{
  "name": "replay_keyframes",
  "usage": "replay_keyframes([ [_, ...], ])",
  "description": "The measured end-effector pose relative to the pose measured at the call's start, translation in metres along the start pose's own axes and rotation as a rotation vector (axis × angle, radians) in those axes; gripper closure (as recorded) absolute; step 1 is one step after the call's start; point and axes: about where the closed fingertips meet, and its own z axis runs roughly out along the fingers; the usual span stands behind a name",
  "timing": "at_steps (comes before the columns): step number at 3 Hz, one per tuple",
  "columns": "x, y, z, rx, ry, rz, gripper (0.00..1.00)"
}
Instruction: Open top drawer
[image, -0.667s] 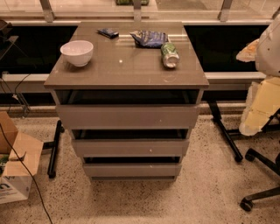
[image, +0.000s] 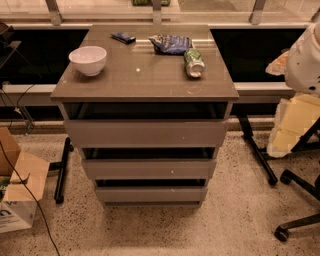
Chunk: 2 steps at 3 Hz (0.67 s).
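Your gripper (image: 292, 127) hangs off the worktop's (image: 145, 80) right edge, above top level and apart from the cabinet. It's wide open, and nothing is seen in it. The top drawer (image: 146, 133) sits right under the worktop's front edge, w/ a flat grey-taupe front and a dark gap btwn panel and top. The two narrower drawers (image: 149, 169) are stacked below it. On top you've got:
- a white bowl (image: 88, 59) near the left edge
- a green can (image: 194, 63) on its side twd the right edge
- a blue snack bag (image: 171, 43) touching the can, by the back edge
- a small dark packet (image: 123, 37) at back left

A cardboard box (image: 20, 195) sits on the floor at left.
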Motion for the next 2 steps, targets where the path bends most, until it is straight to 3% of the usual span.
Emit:
replay_keyframes([
  [2,-0.015,0.005,0.063,0.004,-0.068,0.013,0.00],
])
